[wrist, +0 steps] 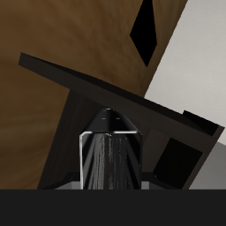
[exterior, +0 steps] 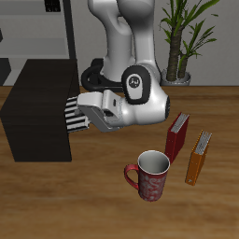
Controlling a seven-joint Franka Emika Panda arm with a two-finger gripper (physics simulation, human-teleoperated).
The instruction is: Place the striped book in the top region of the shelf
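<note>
The striped book (exterior: 72, 114), thin with a black-and-white cover, hangs off the table with my gripper (exterior: 78, 112) shut on it. It is held at the end of the low black shelf (exterior: 35, 110) that is nearest the arm, slightly below the shelf's flat top. Whether book and shelf touch I cannot tell. In the wrist view the book (wrist: 110, 157) stands straight out between the jaws, and the shelf's dark edge (wrist: 106, 88) slants across just beyond it.
A red book (exterior: 176, 135) and an orange book (exterior: 198, 157) stand upright near a patterned red mug (exterior: 149, 175) toward the table's front. A tall grey rack (exterior: 42, 28) stands behind the shelf, and a potted plant (exterior: 182, 42) at the back.
</note>
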